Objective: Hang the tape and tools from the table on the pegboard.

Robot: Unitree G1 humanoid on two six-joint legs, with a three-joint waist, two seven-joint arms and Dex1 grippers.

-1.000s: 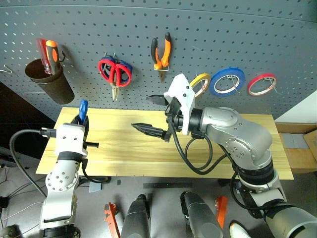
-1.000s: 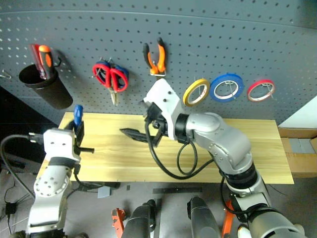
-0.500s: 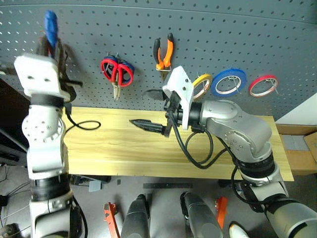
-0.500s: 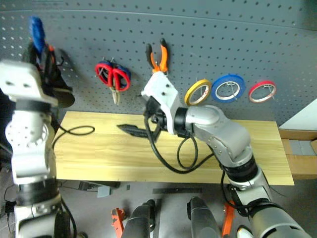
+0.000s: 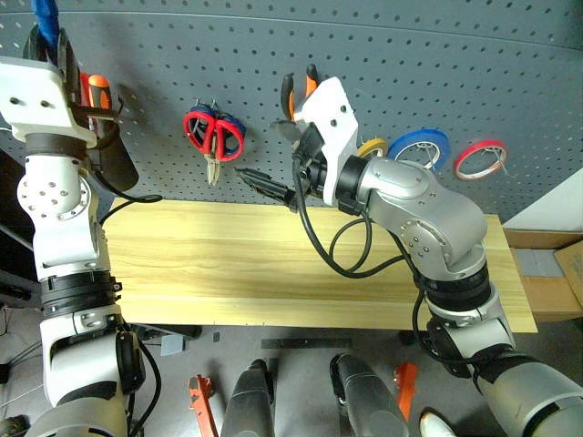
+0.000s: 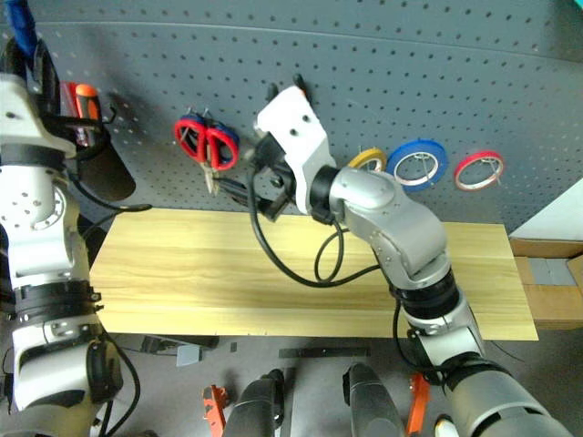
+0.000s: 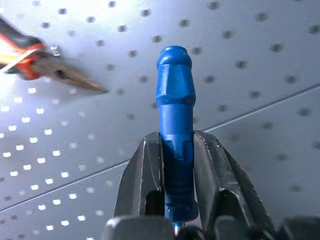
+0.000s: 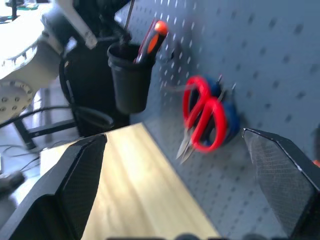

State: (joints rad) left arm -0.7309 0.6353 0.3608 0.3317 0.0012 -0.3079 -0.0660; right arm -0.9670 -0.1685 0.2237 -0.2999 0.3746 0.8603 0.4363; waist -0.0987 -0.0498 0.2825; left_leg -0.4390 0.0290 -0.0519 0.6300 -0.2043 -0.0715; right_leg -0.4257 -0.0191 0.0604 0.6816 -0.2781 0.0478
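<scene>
The left gripper [image 7: 178, 150] grasps the blue-handled screwdriver [image 7: 175, 125] above the black cup [image 5: 114, 159] on the pegboard [image 5: 410, 55]; next comes lowering it in; the right gripper [image 8: 175, 175] gapes empty

Both arms are built of rounded segments, white on the left and silver-grey metal on the right, joined by black rings. The left arm [image 5: 66, 228] shows clusters of small dark screw heads on its round joint covers, and a black band rings it lower down. Each wrist ends in a white, boxy plastic housing (the right one [image 5: 330, 123] wedge-shaped, with a few small holes). Black cables loop loosely from both wrists back along the forearms. The right arm [image 5: 428, 214] has a bulbous polished elbow. The fingers [image 8: 82, 172] are matt black with finely cross-hatched pads.
</scene>
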